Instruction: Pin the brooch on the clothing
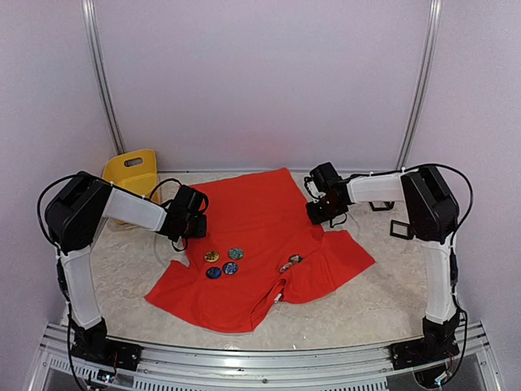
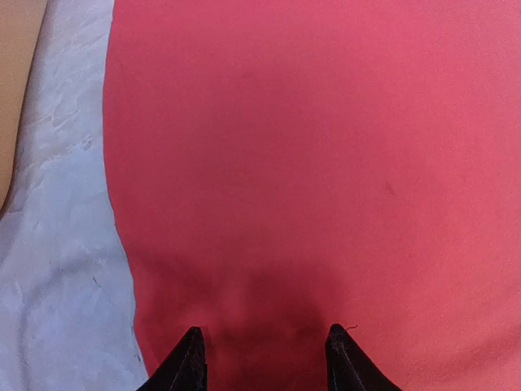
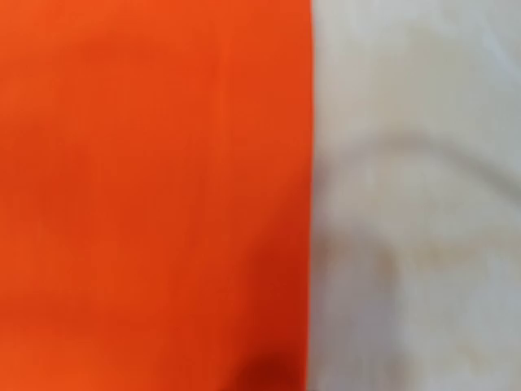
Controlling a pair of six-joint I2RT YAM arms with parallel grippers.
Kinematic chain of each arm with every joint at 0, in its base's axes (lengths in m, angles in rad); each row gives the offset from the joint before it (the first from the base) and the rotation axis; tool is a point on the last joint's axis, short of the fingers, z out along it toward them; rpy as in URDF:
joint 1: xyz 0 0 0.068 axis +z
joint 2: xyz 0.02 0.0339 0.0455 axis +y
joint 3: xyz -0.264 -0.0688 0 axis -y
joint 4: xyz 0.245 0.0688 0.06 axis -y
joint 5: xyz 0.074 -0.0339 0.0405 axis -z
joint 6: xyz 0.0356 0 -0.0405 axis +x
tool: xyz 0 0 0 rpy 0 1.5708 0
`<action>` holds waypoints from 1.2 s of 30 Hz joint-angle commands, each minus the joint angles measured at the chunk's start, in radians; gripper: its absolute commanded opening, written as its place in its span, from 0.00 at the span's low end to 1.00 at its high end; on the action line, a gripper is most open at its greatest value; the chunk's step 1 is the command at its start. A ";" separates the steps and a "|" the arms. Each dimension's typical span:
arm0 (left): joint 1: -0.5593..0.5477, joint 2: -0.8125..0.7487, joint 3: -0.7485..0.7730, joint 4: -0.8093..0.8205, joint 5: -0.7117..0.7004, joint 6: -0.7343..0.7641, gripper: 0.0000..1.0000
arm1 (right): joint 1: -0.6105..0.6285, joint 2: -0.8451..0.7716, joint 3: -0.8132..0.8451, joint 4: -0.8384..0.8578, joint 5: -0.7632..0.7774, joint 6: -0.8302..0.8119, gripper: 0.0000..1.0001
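Top external view: the clothing (image 1: 252, 232) lies spread in mid-frame, four round brooches (image 1: 212, 257) on its lower-left part, the left gripper (image 1: 194, 221) at its left edge, the right gripper (image 1: 320, 213) at its right edge. Left fingertips (image 2: 189, 362) stand parted over bare fabric, holding nothing; the right one's jaws are hidden, so I cannot tell their state. The step looks like moving to the pins near the clothing's middle: bring the right gripper inward, low and quick, without jolting the brooches.
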 commanded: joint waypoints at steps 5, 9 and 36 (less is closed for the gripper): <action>0.006 -0.026 0.072 -0.003 -0.072 0.086 0.48 | 0.162 -0.411 -0.340 -0.039 0.010 0.015 0.20; -0.031 -0.096 0.032 -0.012 -0.077 0.065 0.50 | 0.269 -0.514 -0.497 -0.025 -0.111 0.128 0.18; -0.156 -0.207 -0.150 0.079 -0.059 0.074 0.55 | 0.517 -0.812 -0.726 -0.277 -0.086 0.491 0.06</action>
